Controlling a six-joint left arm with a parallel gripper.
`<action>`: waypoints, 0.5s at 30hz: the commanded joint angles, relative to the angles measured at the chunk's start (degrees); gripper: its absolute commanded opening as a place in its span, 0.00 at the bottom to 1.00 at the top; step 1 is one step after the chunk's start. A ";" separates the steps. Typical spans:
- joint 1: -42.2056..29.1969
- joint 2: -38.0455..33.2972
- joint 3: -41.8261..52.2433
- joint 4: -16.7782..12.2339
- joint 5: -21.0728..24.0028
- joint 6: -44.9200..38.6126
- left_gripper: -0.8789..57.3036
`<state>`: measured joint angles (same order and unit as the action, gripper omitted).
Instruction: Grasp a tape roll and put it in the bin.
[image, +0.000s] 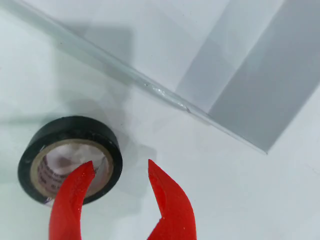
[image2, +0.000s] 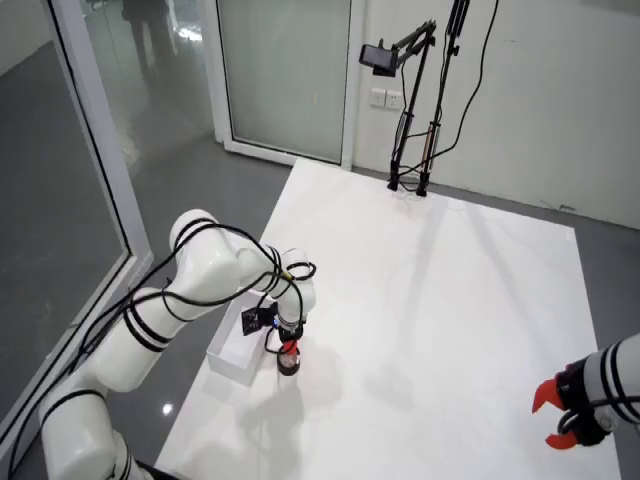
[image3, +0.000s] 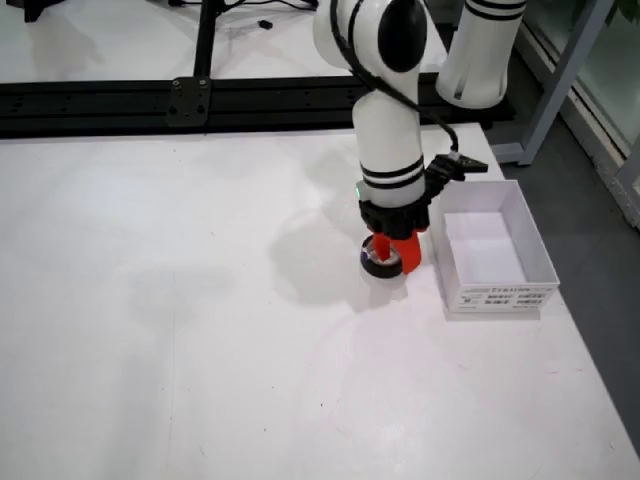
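A black tape roll (image: 70, 155) with a tan core lies flat on the white table, at the lower left of the wrist view. My gripper (image: 120, 167) is open, with its red fingers (image: 172, 205) astride the roll's right-hand wall. One tip is inside the hole and the other is outside. The white bin (image: 165, 95) lies just beyond, with its rim crossing the view on a diagonal. From the front view, the gripper (image3: 393, 250) is down at the roll (image3: 373, 263), just left of the bin (image3: 500, 297). The overhead view shows the gripper (image2: 288, 350) beside the bin (image2: 230, 350).
A second arm with a red gripper (image2: 555, 415) sits at the table's far corner in the overhead view. A black frame rail (image3: 190, 100) runs along the table's back edge. A camera stand (image2: 410, 150) stands at the far end.
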<state>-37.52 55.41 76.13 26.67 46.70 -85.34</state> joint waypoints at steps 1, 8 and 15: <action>0.69 4.18 -1.60 0.31 -2.40 0.00 0.42; 0.43 4.36 -1.69 0.31 -2.75 0.00 0.29; -0.27 4.53 -1.95 -0.13 -3.28 0.00 0.00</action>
<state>-37.14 58.49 74.93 26.92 44.72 -85.34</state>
